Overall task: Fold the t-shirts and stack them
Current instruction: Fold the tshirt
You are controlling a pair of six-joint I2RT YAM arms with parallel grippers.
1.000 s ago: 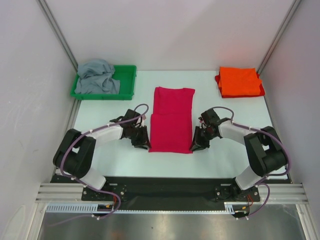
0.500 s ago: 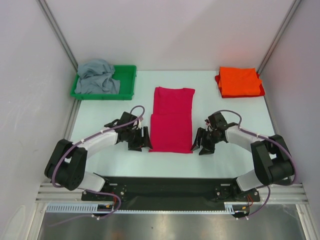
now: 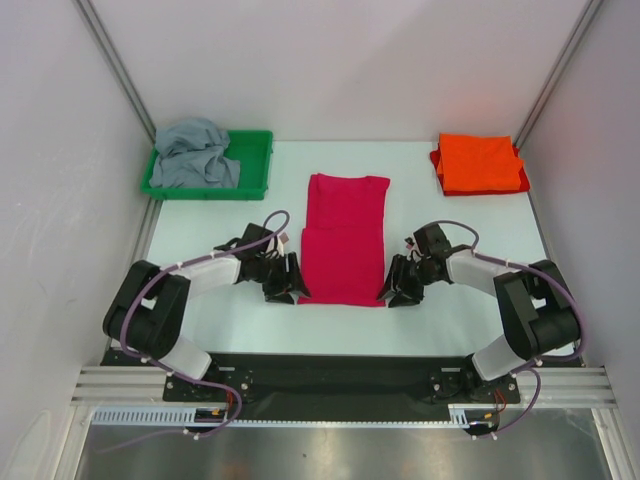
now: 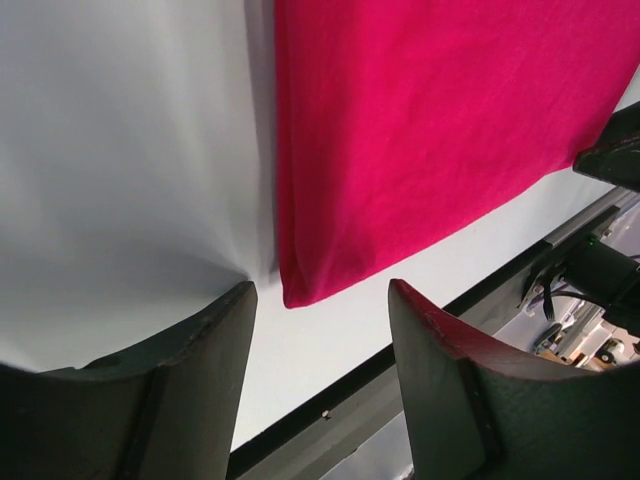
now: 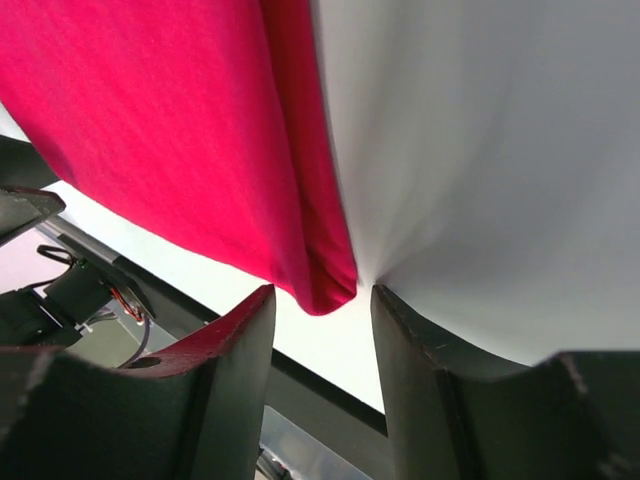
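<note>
Crimson-pink t-shirt [image 3: 345,240]: middle of the table [image 3: 200,215], laid flat as a long narrow band running near to far. Sleeves are turned in. A cross edge shows about midway, and the near half seems to lie doubled over. Judged part-folded; at least one more fold along its length looks due, then the carry to the stack.

Orange t-shirt [image 3: 480,163]: far right corner, folded to a neat square with a red edge showing under it. Judged done, and the likely place for stacking.

Grey t-shirt [image 3: 195,155]: far left, crumpled in the green tray [image 3: 255,160]. Judged not begun; all its folding is left.

Left gripper [image 3: 290,285]: low at the band's near left corner. Its jaws stand well apart, and the corner tip lies between them unpinched.

Right gripper [image 3: 395,290]: low at the near right corner. Its jaws are likewise apart, though less widely, with the corner tip between them and nothing clamped.
</note>
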